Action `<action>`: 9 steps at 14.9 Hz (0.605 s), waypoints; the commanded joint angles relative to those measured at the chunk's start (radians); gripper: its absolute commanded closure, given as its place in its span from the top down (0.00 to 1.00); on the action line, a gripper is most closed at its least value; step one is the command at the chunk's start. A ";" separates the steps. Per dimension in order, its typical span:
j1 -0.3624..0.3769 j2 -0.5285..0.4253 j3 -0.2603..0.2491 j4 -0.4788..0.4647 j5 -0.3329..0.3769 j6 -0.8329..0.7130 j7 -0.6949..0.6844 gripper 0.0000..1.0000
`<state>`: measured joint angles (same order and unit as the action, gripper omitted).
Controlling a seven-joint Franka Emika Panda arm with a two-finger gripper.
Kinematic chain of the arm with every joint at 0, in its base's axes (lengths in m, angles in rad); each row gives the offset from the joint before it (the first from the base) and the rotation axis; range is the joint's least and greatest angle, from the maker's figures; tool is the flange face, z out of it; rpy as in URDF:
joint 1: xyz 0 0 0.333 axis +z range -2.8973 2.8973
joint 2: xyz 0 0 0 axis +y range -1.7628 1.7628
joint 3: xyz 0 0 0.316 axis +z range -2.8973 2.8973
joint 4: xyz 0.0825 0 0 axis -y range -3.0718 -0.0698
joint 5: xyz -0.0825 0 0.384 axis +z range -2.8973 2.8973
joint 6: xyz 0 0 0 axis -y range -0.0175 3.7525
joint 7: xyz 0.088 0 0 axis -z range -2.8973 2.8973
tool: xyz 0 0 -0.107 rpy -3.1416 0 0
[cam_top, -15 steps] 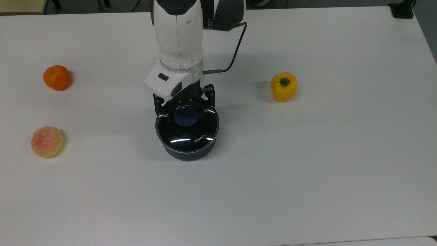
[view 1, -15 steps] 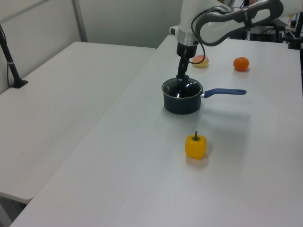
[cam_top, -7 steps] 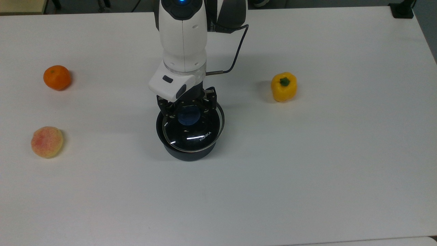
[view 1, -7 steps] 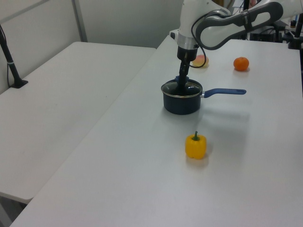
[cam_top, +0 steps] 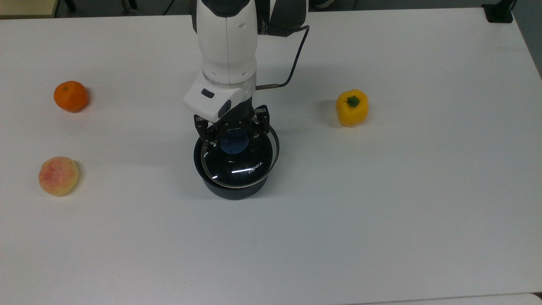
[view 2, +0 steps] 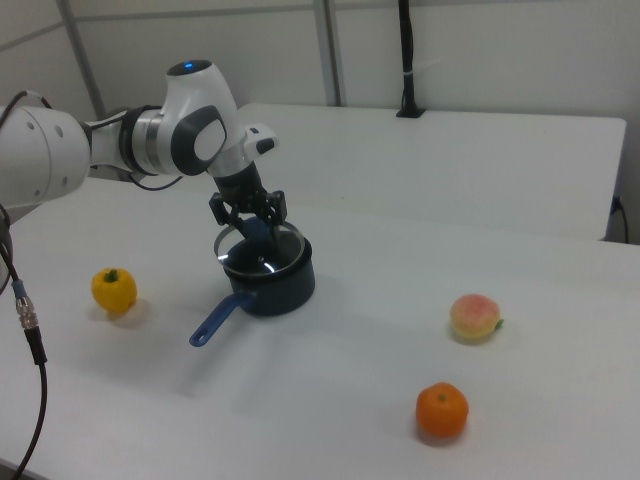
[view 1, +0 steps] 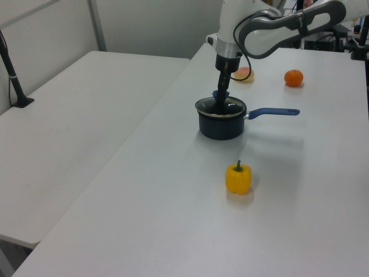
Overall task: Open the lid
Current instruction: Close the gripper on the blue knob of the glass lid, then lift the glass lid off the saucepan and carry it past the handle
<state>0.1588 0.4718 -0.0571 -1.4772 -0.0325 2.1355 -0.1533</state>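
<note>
The round glass lid [cam_top: 243,163] with a thin metal rim and white "KONKA" lettering rests on the dark saucepan [cam_top: 230,190], shifted slightly toward the top view's right. My gripper [cam_top: 233,142] is shut on the lid's blue knob [cam_top: 234,144]. In the left view the lid [view 1: 220,107] sits tilted on the saucepan [view 1: 220,126], whose long blue handle [view 1: 274,112] points to the left view's right. The right view shows the gripper [view 2: 252,230] holding the lid [view 2: 262,252] tilted on the saucepan [view 2: 280,285].
On the white table [cam_top: 381,212] lie an orange [cam_top: 70,96] and a peach [cam_top: 58,176] at the top view's left, and a yellow bell pepper [cam_top: 352,107] at its right. A black cable [cam_top: 294,63] loops beside the arm.
The lid rested flat on the saucepan one second ago. It has since tipped on the rim and shifted slightly to the top view's right as the gripper closed.
</note>
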 commanded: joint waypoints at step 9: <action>-0.012 -0.338 -0.006 -0.201 -0.035 -0.173 -0.051 0.42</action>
<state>0.1500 0.2799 -0.0561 -1.5483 -0.0430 2.0255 -0.1571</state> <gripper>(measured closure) 0.388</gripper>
